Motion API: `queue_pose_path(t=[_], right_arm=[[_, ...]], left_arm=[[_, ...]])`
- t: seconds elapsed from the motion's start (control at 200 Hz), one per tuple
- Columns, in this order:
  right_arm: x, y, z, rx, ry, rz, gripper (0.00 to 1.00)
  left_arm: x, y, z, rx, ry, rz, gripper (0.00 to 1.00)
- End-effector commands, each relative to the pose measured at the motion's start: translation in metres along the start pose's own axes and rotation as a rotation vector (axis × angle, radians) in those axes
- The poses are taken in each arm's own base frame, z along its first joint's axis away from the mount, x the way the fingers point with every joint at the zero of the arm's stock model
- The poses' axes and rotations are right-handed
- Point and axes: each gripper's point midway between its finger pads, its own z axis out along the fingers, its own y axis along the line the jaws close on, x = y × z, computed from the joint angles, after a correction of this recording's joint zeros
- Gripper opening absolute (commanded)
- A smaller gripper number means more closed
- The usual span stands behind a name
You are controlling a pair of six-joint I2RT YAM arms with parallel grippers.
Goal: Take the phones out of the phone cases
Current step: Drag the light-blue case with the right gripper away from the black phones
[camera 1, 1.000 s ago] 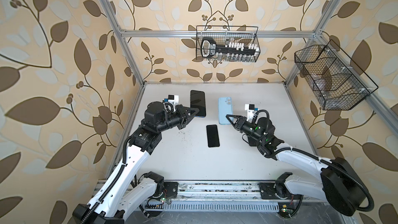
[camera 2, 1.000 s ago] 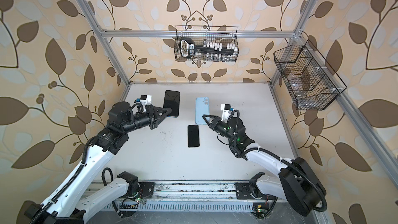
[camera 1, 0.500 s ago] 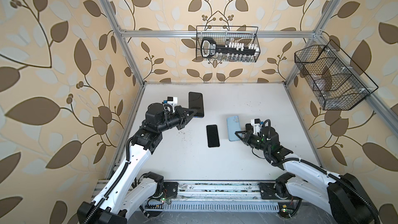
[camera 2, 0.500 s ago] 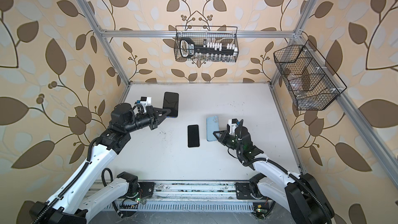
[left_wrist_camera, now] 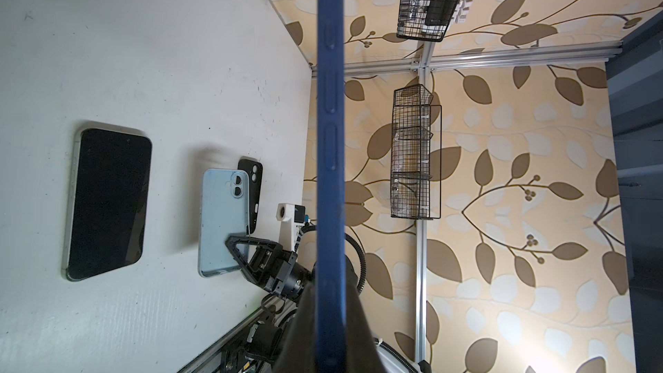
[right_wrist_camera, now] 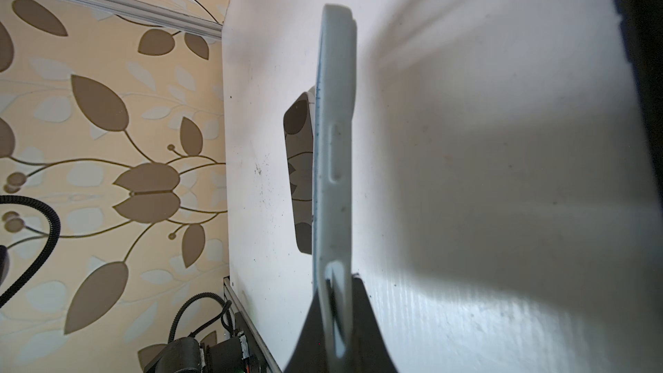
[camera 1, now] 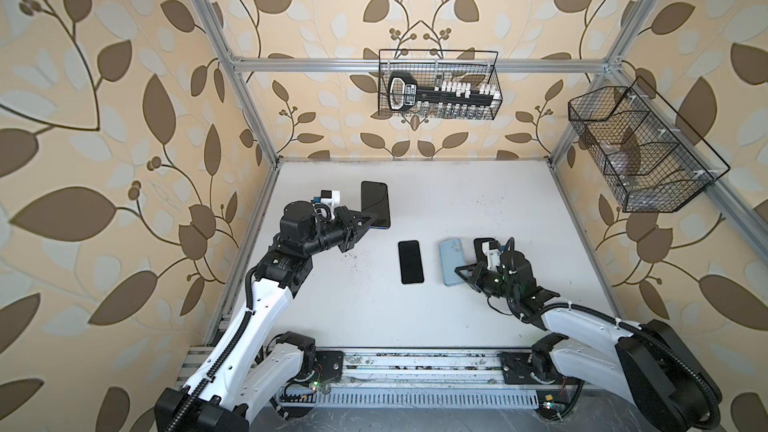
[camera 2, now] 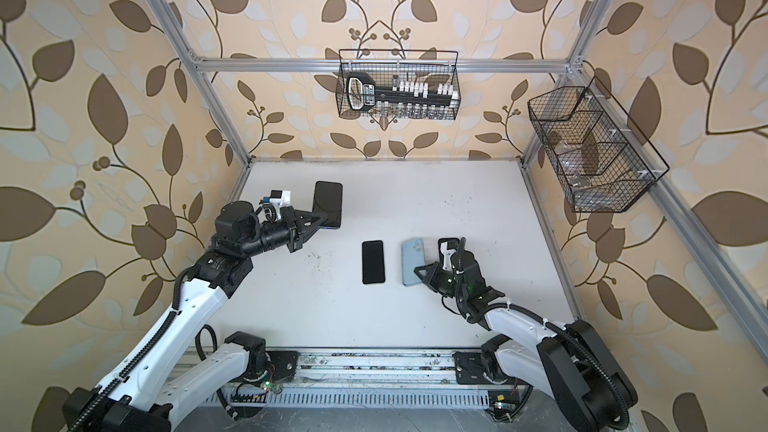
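- Left gripper (camera 1: 372, 220) clamped on blue-edged phone (camera 1: 375, 201), raised above table (camera 1: 478, 201); the thin edge grip may slip and drop it.
- Right gripper (camera 1: 460, 273) pinches pale blue case (camera 1: 450, 257) low down; it may bump the loose phone (camera 1: 410, 261) nearby.

At centre right of a top view the black case (camera 2: 444, 241) is mostly hidden by the right gripper (camera 2: 417, 271). The contents of the wire basket (camera 1: 665, 197), at right, cannot be made out. In the left wrist view the dark blue phone (left_wrist_camera: 330, 138) is cut off at both ends.
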Motion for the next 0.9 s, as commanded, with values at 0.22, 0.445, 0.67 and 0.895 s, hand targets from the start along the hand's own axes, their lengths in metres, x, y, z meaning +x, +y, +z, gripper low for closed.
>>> queue_pose_path(t=[0.22, 0.445, 0.67, 0.895], right_arm=[[-0.003, -0.004, 0.004, -0.012, -0.022, 0.001, 0.01], [-0.008, 0.0, 0.012, -0.029, -0.038, 0.023, 0.01], [-0.022, 0.007, 0.021, -0.016, -0.103, 0.058, 0.0], [-0.036, 0.007, 0.026, 0.002, -0.188, 0.133, 0.03]], left_arm=[[-0.005, -0.024, -0.006, 0.096, -0.009, 0.088, 0.0], [-0.006, -0.021, -0.007, 0.093, -0.012, 0.083, 0.0], [-0.007, -0.016, -0.008, 0.087, -0.017, 0.079, 0.0], [-0.009, -0.013, -0.009, 0.082, -0.019, 0.082, 0.0]])
